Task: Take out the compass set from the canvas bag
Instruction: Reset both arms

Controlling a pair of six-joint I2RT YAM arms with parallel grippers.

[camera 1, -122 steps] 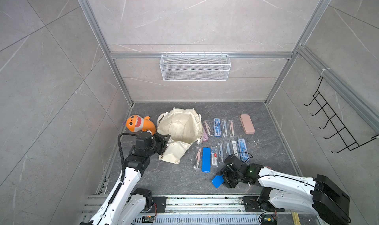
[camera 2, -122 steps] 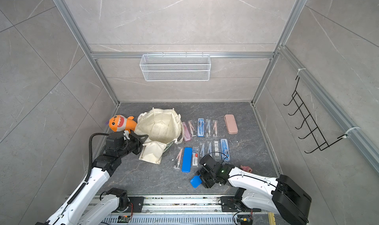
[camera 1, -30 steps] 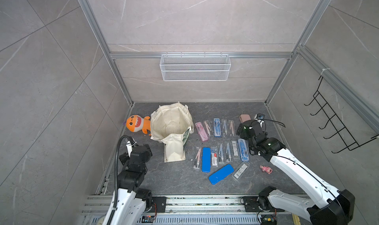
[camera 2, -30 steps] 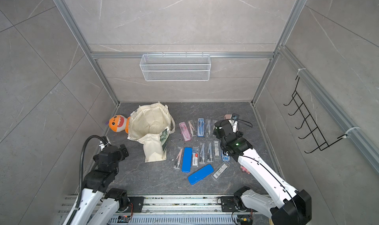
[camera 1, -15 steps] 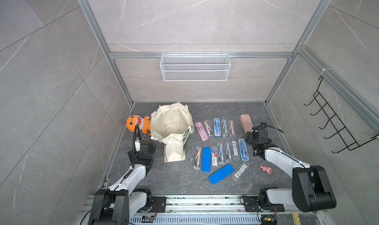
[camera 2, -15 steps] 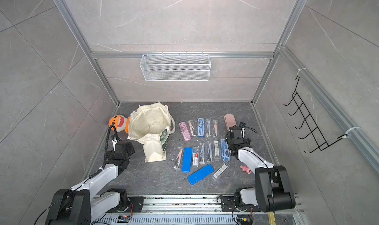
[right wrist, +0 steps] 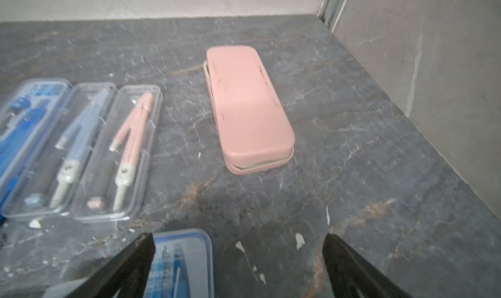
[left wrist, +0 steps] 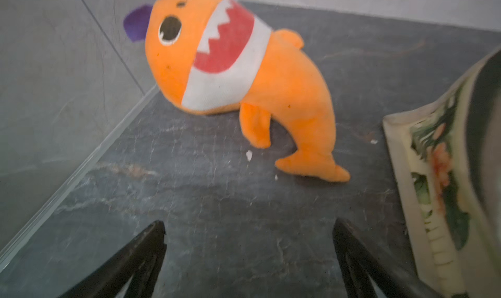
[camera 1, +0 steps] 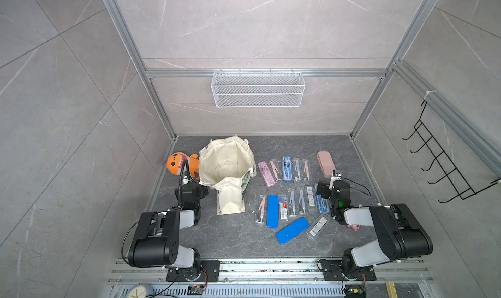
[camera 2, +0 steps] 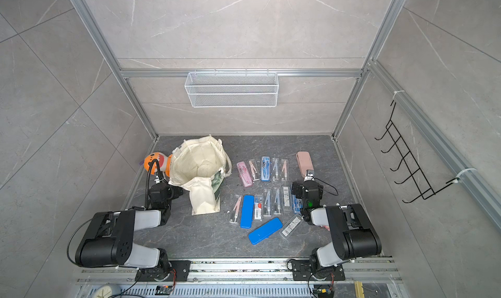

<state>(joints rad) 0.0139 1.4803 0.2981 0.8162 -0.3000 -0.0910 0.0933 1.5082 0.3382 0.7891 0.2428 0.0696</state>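
Canvas bag [camera 1: 225,161] stands mouth-up at back left, just apart from the orange plush toy [left wrist: 244,74]. Left gripper [left wrist: 248,223] and right gripper [right wrist: 238,235] both gape wide, empty, the left over bare floor [right wrist: 352,147], the right by a blue boxed compass set; boxed compass sets [camera 1: 287,169] fill the middle.

Both top views look steeply down from high over the arm bases at 6 o'clock, sharing the whole worktop [camera 1: 244,237]. The left wrist camera sits low, close on the plush [left wrist: 244,79] and bag [left wrist: 433,174] at 10 o'clock; the right wrist camera, equally low, faces the pink case [right wrist: 249,106] at 2 o'clock.
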